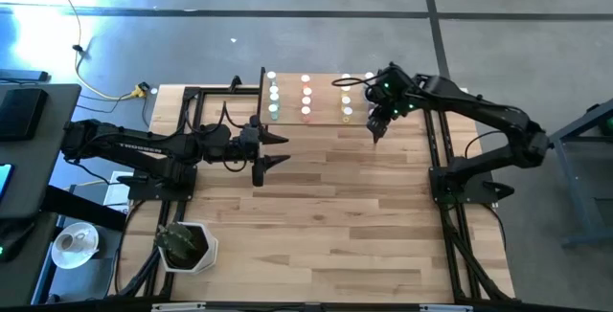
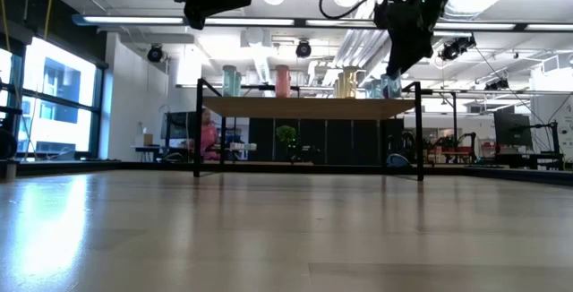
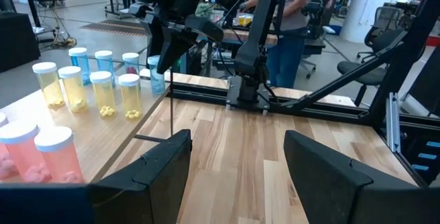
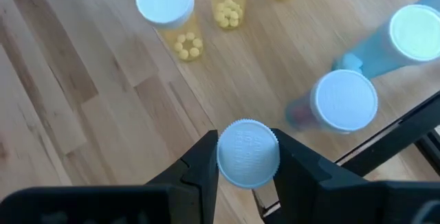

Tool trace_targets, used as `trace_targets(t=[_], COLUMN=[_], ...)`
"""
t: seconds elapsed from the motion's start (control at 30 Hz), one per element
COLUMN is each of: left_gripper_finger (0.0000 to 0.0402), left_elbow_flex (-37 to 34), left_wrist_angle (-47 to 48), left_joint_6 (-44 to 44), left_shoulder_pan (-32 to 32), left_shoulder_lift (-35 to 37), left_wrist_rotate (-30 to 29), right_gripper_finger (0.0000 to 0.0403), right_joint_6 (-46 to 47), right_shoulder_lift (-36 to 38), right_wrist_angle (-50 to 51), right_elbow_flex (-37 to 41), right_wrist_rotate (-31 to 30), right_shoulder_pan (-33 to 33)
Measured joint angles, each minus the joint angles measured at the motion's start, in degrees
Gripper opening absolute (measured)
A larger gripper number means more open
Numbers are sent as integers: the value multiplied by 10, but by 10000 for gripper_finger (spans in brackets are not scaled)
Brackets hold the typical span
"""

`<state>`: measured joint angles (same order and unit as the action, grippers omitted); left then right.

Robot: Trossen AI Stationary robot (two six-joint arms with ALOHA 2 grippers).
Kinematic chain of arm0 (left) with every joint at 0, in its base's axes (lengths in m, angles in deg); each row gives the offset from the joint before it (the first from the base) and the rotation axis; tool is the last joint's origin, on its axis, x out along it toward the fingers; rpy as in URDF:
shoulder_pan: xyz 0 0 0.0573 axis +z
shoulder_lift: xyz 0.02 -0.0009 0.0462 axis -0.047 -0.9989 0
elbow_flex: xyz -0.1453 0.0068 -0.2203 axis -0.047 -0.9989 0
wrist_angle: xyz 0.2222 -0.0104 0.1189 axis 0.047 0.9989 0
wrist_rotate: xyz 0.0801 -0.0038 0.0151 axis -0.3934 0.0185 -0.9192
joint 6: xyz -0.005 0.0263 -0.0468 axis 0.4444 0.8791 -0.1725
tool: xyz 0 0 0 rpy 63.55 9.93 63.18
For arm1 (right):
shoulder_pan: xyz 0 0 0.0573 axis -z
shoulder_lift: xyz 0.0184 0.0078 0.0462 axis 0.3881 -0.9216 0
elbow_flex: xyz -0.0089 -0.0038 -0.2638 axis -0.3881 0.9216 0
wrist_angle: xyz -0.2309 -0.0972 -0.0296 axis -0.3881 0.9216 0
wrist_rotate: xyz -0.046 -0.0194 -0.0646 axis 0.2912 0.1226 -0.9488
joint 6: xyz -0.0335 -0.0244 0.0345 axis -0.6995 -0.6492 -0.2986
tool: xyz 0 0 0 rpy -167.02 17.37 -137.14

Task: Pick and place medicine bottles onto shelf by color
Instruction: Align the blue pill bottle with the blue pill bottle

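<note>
Four yellow bottles are standing on the shelf; the right wrist view is showing the right gripper pinching a white-capped bottle; left gripper is gaping wide.

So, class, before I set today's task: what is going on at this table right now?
The right hand is shut on the white cap of a small blue medicine bottle, holding it at the right end of the small light-wood shelf. Green, pink, yellow and blue bottles already stand there in colour rows, such as the yellow bottles. The left hand waits open beside the shelf, holding nothing.
</note>
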<state>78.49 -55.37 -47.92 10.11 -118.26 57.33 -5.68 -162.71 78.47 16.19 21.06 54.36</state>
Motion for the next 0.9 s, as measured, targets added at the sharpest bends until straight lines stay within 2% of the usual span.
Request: trace_targets(t=[0.9], left_gripper_finger=[223], left_elbow_flex=[0], left_wrist_angle=[2], left_joint_6=[0], left_shoulder_pan=[0], left_shoulder_lift=[0], left_wrist_rotate=[1], right_gripper_finger=[99], right_joint_6=[4], right_shoulder_lift=[-13], right_wrist_angle=[13], right_elbow_flex=[-17], right_wrist_rotate=[-3], right_shoulder_pan=[7])
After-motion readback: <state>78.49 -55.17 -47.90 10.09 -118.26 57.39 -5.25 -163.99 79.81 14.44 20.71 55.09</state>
